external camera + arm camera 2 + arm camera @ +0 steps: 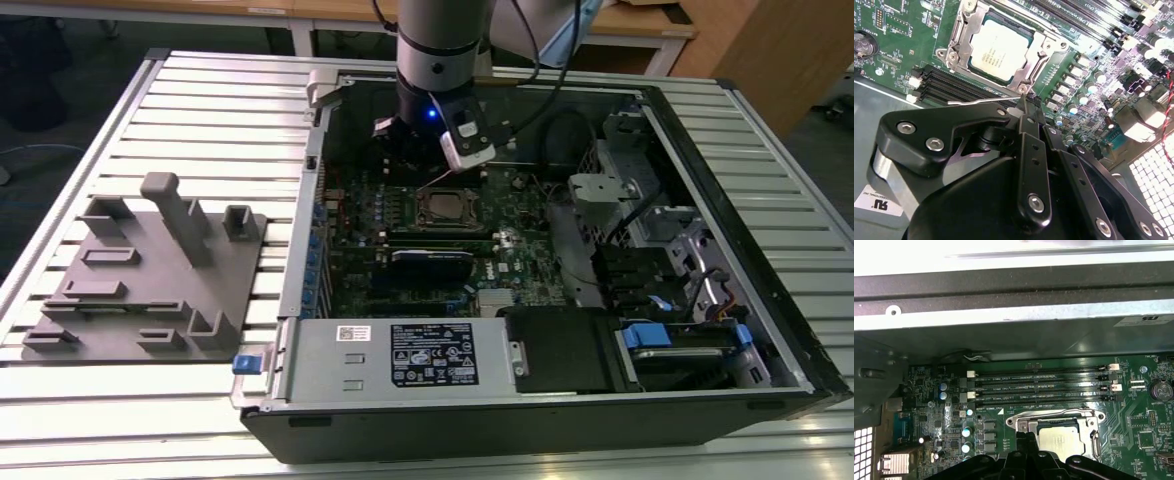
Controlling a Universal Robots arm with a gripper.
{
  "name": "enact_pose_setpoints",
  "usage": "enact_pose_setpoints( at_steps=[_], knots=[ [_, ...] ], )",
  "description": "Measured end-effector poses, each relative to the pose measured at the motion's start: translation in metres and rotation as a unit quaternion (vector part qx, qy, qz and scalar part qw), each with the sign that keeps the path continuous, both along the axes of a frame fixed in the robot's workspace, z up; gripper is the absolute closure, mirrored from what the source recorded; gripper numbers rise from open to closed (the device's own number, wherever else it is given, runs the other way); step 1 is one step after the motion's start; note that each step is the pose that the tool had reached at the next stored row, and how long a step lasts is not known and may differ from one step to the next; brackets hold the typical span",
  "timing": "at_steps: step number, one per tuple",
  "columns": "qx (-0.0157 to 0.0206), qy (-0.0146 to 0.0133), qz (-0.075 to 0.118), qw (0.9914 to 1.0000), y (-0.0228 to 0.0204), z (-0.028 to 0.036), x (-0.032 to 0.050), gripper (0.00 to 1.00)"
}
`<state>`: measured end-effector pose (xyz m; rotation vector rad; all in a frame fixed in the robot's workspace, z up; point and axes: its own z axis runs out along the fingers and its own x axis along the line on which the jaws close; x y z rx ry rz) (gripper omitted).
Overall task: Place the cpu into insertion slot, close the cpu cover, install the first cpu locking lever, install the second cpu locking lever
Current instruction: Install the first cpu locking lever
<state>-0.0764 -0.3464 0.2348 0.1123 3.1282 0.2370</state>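
Already the cpu (999, 50) lies under the closed cover (960, 31) — gripper (1024, 101) fingers (1027, 132) pressed together, holding nothing visible, tips just beside a thin lever (979, 102).

One cpu (999, 47), one cpu cover (960, 25), two banks of memory slots (1044, 376).

Exterior view looked steeply down on the counter (200, 100) (whole computer case (534, 420) framed), both wrist views close above, sharing the cpu (999, 47).
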Motion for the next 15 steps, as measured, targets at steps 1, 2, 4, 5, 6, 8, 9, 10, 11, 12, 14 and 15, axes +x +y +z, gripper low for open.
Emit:
enact_pose_setpoints(
  at_steps=[1, 2, 4, 5, 6, 8, 9, 10, 11, 12, 14, 15],
  knots=[
    [-0.0002, 0.0, 0.0, 1.0, 0.0, 0.0, 0.0, 0.89],
    [-0.0003, 0.0, 0.0, 1.0, 0.0, 0.0, 0.0, 0.89],
    [-0.0007, 0.0, 0.0, 1.0, 0.0, 0.0, 0.0, 0.89],
    [-0.0009, 0.0, 0.0, 1.0, 0.0, 0.0, 0.0, 0.89],
    [-0.0049, 0.0, 0.0, 0.99999, 0.0, 0.0, 0.0, 0.89],
    [-0.009, 0.0, 0.0, 0.99996, 0.0, 0.0, 0.0, 0.89],
    [-0.0092, 0.0, 0.0, 0.99996, 0.0, 0.0, 0.0, 0.89],
    [-0.0093, 0.0, 0.0, 0.99996, 0.0, 0.0, 0.0, 0.89],
    [-0.0094, 0.0, 0.0, 0.99996, 0.0, 0.0, 0.0, 0.89],
    [-0.0096, 0.0, 0.0, 0.99995, 0.0, 0.0, 0.0, 0.89],
    [-0.0098, 0.0, 0.0, 0.99995, 0.0, 0.0, 0.0, 0.89],
    [-0.0099, 0.0, 0.0, 0.99995, 0.0, 0.0, 0.0, 0.89]
  ],
)
